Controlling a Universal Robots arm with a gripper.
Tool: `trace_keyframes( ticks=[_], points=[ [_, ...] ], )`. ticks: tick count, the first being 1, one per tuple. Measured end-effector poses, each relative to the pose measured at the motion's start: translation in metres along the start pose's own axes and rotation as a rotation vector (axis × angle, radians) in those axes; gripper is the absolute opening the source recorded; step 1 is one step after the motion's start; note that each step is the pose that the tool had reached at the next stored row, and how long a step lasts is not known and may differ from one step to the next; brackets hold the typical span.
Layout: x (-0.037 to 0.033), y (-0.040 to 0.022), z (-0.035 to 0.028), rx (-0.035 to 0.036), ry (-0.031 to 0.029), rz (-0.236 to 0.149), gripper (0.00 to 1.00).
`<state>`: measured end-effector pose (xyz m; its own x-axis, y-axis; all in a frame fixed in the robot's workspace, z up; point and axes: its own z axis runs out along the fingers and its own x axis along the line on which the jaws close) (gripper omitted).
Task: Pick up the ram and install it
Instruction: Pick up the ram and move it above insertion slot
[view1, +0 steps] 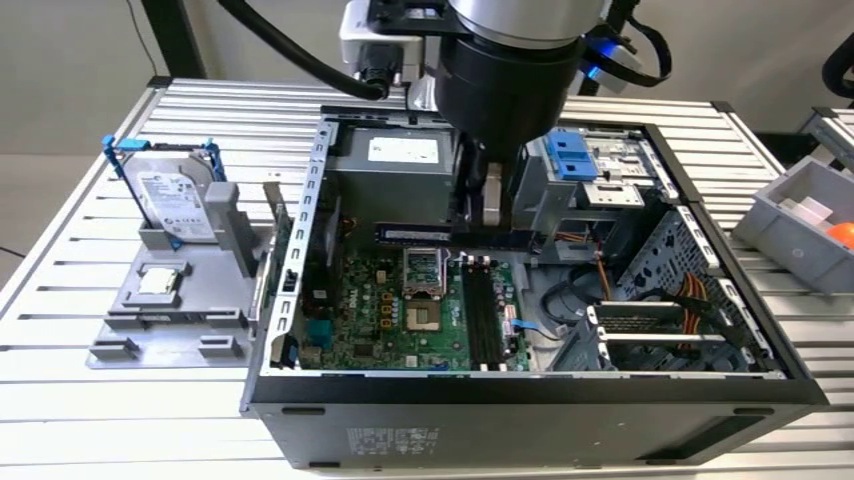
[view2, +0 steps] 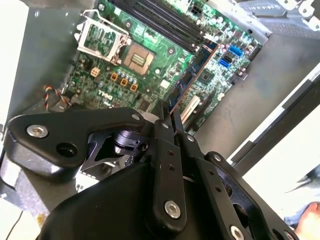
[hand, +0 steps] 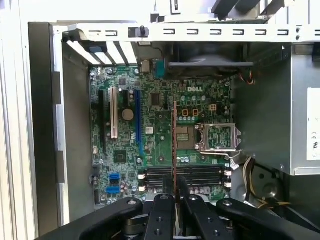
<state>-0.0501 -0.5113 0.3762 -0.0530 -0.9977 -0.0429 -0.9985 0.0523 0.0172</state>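
Note:
The ram (view1: 427, 235) is a long thin blue stick, held in the air over the motherboard (view1: 387, 320) inside the open computer case. My gripper (view1: 482, 226) comes down from above and is shut on the ram nearer one end. In the first wrist view the ram (hand: 174, 145) appears edge-on between the fingers (hand: 162, 210). It runs crosswise to the black memory slots (hand: 195, 175). In the second wrist view the ram (view2: 192, 75) reaches out from the gripper (view2: 168, 114) over the board. The memory slots (view1: 483, 310) lie below the stick, beside the CPU socket (view1: 424, 290).
The case walls (view1: 287, 300) and drive cage (view1: 587, 165) surround the gripper. A power supply (view1: 394, 165) sits at the back. Outside the case on the exterior view's left, a grey fixture (view1: 160, 320) holds a silver hard drive (view1: 174, 200) and a small chip (view1: 158, 282). A grey bin (view1: 807, 225) stands at the right.

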Motion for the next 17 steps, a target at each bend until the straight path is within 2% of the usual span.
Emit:
trace_keyframes(
  ticks=[5,17],
  points=[
    [-0.0021,-0.0084,-0.0001,0.0001,0.0000,0.003,0.00],
    [-0.0073,-0.0332,-0.0003,0.0007,0.0000,0.016,0.00]
  ],
)
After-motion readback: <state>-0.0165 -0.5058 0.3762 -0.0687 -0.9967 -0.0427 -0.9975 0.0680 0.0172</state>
